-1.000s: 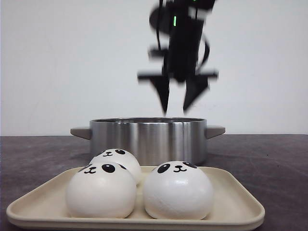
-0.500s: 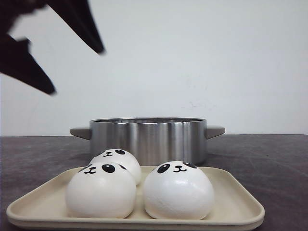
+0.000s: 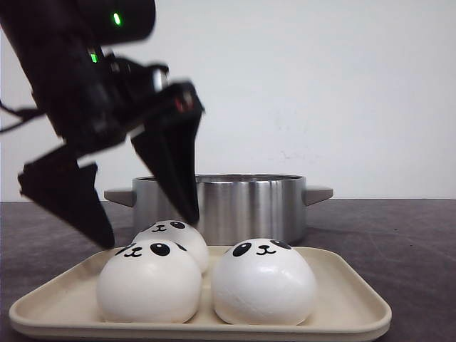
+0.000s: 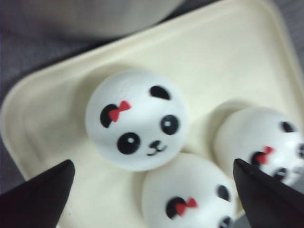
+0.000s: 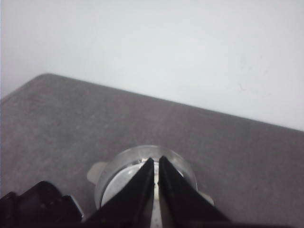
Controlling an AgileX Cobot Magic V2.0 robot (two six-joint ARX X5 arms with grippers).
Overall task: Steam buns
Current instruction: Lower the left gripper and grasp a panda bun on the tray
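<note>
Left tool [image 3: 146,231] spread wide above three panda buns on a tray.

The tray [image 3: 349,303] is cream and sits at the near edge of the dark worktop [image 3: 399,228]. It carries two buns in front, the left bun [image 3: 149,281] and the right bun [image 3: 263,281], with a third bun [image 3: 174,239] behind them on the left. The left tool's two dark fingers [image 3: 171,164] straddle the back-left bun without touching it; the left wrist view shows all three faces with red bows between the fingertips. A steel pot [image 3: 221,203] stands just beyond the tray. The right tool [image 5: 156,190] is narrowed almost to closed, empty, high over the pot.
</note>
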